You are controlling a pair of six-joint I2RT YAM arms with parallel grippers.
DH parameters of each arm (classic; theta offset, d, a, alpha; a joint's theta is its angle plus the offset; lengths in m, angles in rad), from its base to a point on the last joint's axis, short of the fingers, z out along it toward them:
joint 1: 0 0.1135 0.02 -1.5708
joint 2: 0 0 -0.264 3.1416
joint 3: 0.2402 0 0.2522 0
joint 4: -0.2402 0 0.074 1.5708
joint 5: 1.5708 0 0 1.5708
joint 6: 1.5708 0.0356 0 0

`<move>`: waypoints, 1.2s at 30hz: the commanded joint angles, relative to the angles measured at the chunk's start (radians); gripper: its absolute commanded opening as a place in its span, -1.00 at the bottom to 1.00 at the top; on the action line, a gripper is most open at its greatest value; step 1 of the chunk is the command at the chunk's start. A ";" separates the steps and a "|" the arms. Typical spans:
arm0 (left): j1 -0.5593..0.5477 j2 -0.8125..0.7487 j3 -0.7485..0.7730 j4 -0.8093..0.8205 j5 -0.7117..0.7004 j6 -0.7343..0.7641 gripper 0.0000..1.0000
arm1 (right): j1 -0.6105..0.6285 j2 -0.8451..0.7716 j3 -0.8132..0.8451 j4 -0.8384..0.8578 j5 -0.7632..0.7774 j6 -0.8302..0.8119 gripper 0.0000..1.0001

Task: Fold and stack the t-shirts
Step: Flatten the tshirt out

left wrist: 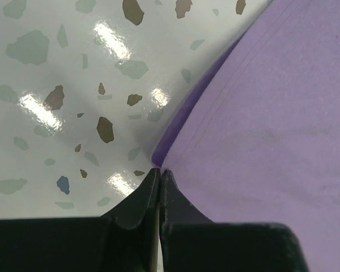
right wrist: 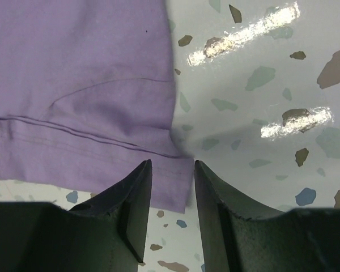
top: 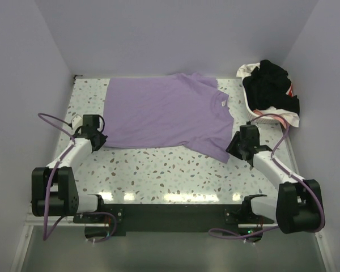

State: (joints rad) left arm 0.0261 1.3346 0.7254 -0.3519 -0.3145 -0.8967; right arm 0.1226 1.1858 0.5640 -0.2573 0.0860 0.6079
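My left pincer has its two fingers pressed together with no gap, tips meeting right at the corner of the lilac t-shirt. Whether any cloth is caught between them I cannot tell. In the top view this pincer sits at the shirt's lower left corner, left of the frame's middle.

My right pincer stands narrowly parted, and the shirt's stitched hem corner lies in the gap between the fingers, on the counter. The fingers are not closed on it. From above, that pincer is at the shirt's lower right corner.

The lilac t-shirt lies spread out mostly flat across the upper middle of the speckled counter, its far edge near the back wall.

At the upper right of the top view, a white basket holds a heap with a black t-shirt on top, white cloth showing at its upper left and a pink-red bit at its right edge.
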 commanded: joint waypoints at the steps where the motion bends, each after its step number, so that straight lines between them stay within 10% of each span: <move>1: 0.005 -0.017 -0.014 0.040 0.006 0.022 -1.00 | 0.003 0.041 -0.010 0.090 0.037 -0.005 -0.21; 24: 0.006 -0.009 -0.009 0.048 0.023 0.028 -1.00 | 0.002 0.093 -0.053 0.150 -0.048 0.044 -0.37; 31: 0.006 -0.011 -0.012 0.048 0.025 0.031 -1.00 | 0.003 0.046 -0.039 0.110 -0.054 0.041 -0.91; 36: 0.006 -0.012 -0.023 0.059 0.026 0.024 -1.00 | 0.003 -0.064 -0.032 0.038 -0.084 0.023 -0.91</move>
State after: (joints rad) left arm 0.0261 1.3350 0.7143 -0.3378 -0.2905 -0.8936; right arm 0.1234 1.1915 0.5011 -0.1867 0.0254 0.6460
